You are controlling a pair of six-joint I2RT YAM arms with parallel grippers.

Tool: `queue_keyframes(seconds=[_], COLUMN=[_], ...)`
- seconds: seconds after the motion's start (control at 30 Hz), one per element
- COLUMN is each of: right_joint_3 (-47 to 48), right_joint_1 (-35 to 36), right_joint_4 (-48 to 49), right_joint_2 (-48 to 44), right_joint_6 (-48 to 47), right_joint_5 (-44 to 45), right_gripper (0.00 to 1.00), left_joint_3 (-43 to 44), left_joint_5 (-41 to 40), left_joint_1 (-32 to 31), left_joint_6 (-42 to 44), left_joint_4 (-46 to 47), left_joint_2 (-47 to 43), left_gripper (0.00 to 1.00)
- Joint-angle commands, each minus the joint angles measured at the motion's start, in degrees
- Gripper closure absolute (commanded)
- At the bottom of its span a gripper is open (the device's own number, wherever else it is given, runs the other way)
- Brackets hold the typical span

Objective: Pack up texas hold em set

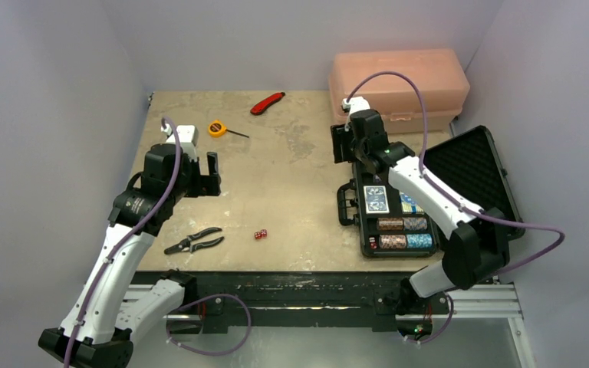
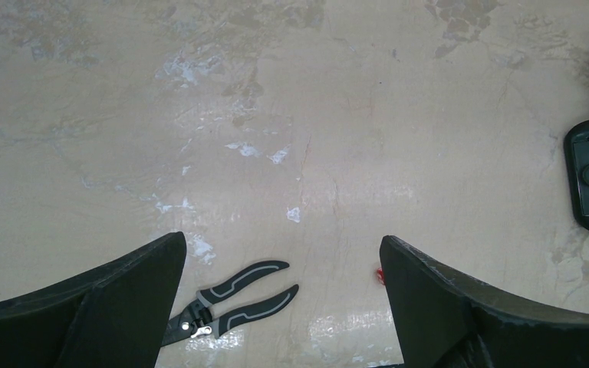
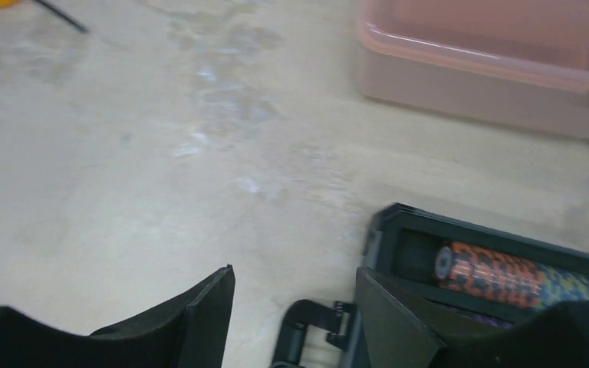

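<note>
From above: black case [image 1: 472,165] lies open at right, chip rolls [image 1: 403,232] seated in its foam; red dice [image 1: 260,234] loose mid-table, which I judge go next. Left wrist: left gripper [image 2: 281,241] spread wide, empty, idle, pliers [image 2: 230,303] nearby. Right wrist: right gripper [image 3: 295,272] parted, empty, just beside the case.

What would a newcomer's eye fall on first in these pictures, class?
The open black case at the right near corner, with bright chip rolls packed inside. Behind it sits a large pink box. Small red dice lie loose on the table to the case's left.
</note>
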Motion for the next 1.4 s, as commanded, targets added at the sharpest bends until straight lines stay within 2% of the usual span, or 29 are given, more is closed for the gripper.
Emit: queue_keyframes(seconds=[0.0, 0.1, 0.3, 0.43, 0.63, 1.13, 1.37], right_joint_3=[-1.7, -2.8, -5.7, -7.0, -12.5, -21.1, -20.3], right_joint_1=[3.2, 6.9, 16.0, 20.0, 24.4, 28.9, 29.2], right_joint_4=[3.3, 4.0, 5.8, 7.5, 15.2, 33.2, 34.5], right_joint_2=[-4.9, -6.8, -6.3, -4.9, -3.5, 1.8, 6.0], right_joint_6=[-2.4, -5.1, -10.9, -13.6, -17.5, -30.7, -34.9], right_joint_5=[-13.3, -16.5, -17.1, -21.6, -28.6, -37.7, -39.4], right_gripper=[0.36, 0.3, 0.29, 0.28, 0.21, 0.22, 0.25], left_joint_3=[0.1, 0.1, 0.1, 0.1, 0.1, -0.3, -0.3], left_joint_5=[-0.8, -1.1, -1.7, -1.7, -1.9, -2.5, -2.5], left_joint_1=[-0.2, -0.2, -0.2, -0.2, -0.2, -0.2, -0.2], left_joint_6=[-0.1, -0.2, -0.3, -0.3, -0.3, 0.0, 0.1], left_joint_4=[1.4, 1.3, 1.2, 1.2, 1.1, 1.5, 1.4], left_joint_2=[-1.0, -1.0, -1.3, -1.1, -1.3, -1.0, -0.8], left_gripper=[0.02, 0.02, 0.02, 0.02, 0.02, 0.02, 0.02])
